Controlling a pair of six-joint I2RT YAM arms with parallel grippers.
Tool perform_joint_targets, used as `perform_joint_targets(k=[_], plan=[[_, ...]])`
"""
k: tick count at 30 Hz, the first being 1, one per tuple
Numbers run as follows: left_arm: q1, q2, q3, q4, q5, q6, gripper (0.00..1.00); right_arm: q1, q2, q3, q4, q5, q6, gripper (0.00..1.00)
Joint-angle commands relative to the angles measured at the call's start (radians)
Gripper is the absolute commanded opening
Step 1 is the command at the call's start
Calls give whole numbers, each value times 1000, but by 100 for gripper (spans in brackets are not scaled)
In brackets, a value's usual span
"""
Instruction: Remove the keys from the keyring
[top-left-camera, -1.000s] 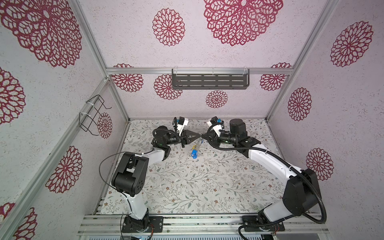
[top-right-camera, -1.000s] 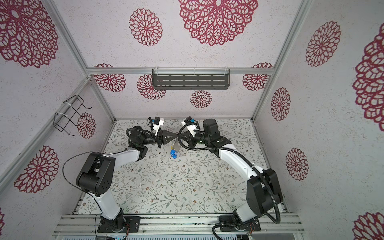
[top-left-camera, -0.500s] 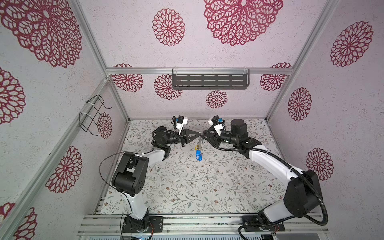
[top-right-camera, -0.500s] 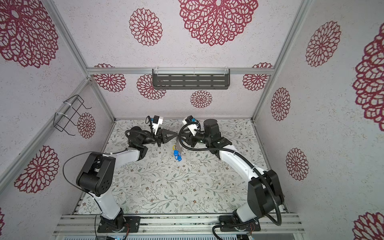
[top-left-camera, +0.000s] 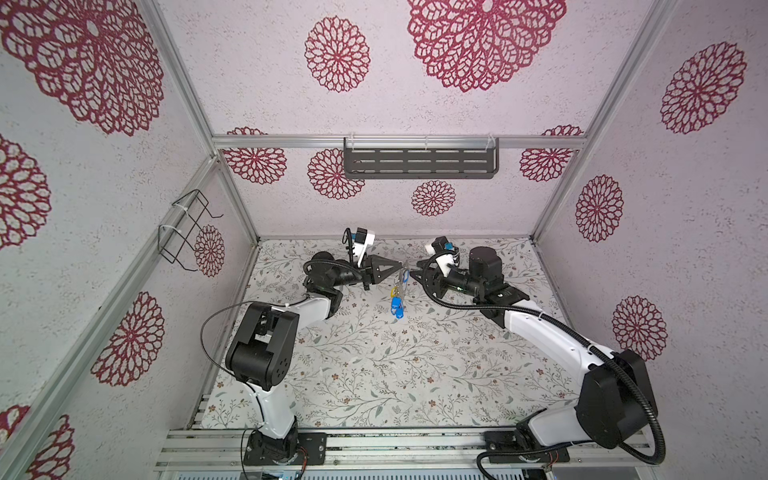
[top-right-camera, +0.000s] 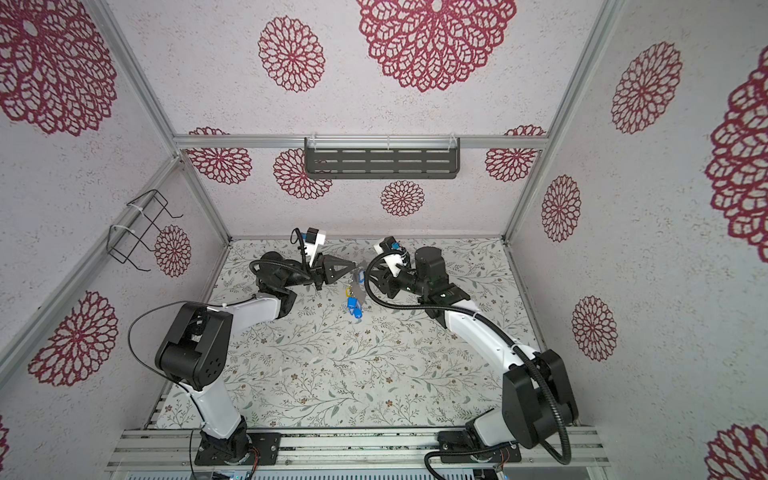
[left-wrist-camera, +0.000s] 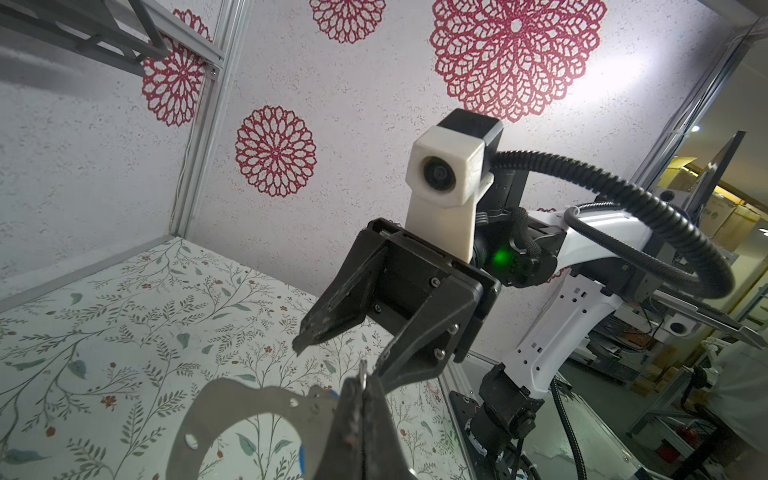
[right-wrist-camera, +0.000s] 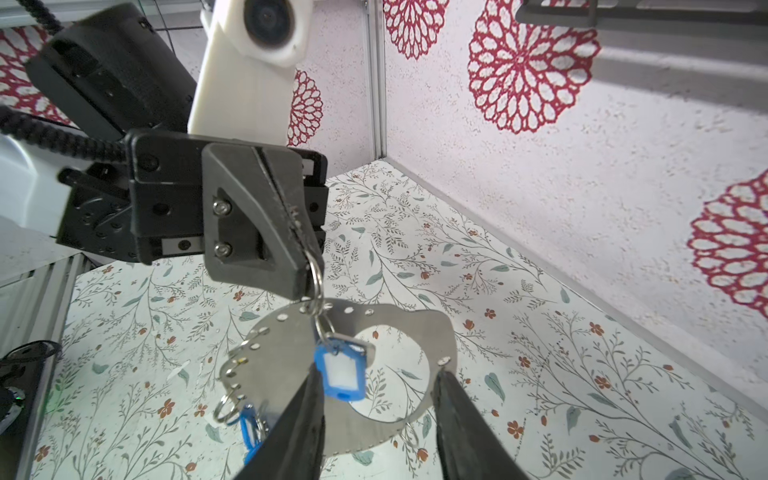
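Left gripper (right-wrist-camera: 303, 276) jaws clamped on split ring (right-wrist-camera: 318, 272), keyring (right-wrist-camera: 282, 353) hanging beneath, blue tag (right-wrist-camera: 340, 374) before its hole, right gripper (left-wrist-camera: 335, 359) jaws parted.

Both arms are mounted on the rail (top-left-camera: 415, 440) in front of the table (top-left-camera: 374, 374), one at each side. They reach to the table's back middle, where the left gripper (top-left-camera: 400, 264) and right gripper (top-left-camera: 414, 274) face each other tip to tip, near but apart. Between them, above the table, hangs the keyring (top-left-camera: 403, 277), with the keys (top-left-camera: 397, 305) dangling below it. In the right wrist view a split ring (right-wrist-camera: 316, 270) sits pinched in the left gripper's tips and passes through a hole in the keyring's upper rim. A key tag (right-wrist-camera: 340, 374) hangs below it, in front of the keyring's central hole. The right gripper's fingers (right-wrist-camera: 299, 424) stand to either side of that hole. A shelf (top-left-camera: 419, 164) is on the back wall and a wire basket (top-left-camera: 183, 232) on the left wall.
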Motion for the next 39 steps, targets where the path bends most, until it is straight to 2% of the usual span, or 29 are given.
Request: perform_joint_targets(k=[1, 6, 11, 17, 21, 24, 29, 39], plan=[[0, 4, 24, 44, -2, -3, 0, 16, 12, 42, 24, -48, 7, 48], [-1, 5, 30, 44, -2, -3, 0, 24, 26, 52, 27, -59, 7, 52], [-4, 4, 32, 49, -2, -3, 0, 24, 42, 74, 30, -8, -16, 58], [-5, 1, 29, 65, -2, -3, 0, 25, 77, 106, 42, 21, -16, 59], [-4, -2, 24, 71, -2, -3, 0, 28, 86, 114, 39, 32, -12, 54], [-2, -2, 20, 80, -41, -67, 0, 33, 87, 112, 34, 42, -12, 50], [0, 4, 28, 90, -41, -67, 0, 39, 92, 110, 30, 60, -16, 47], [1, -4, 20, 93, -51, -78, 0, 45, 94, 109, 30, 86, -17, 35]])
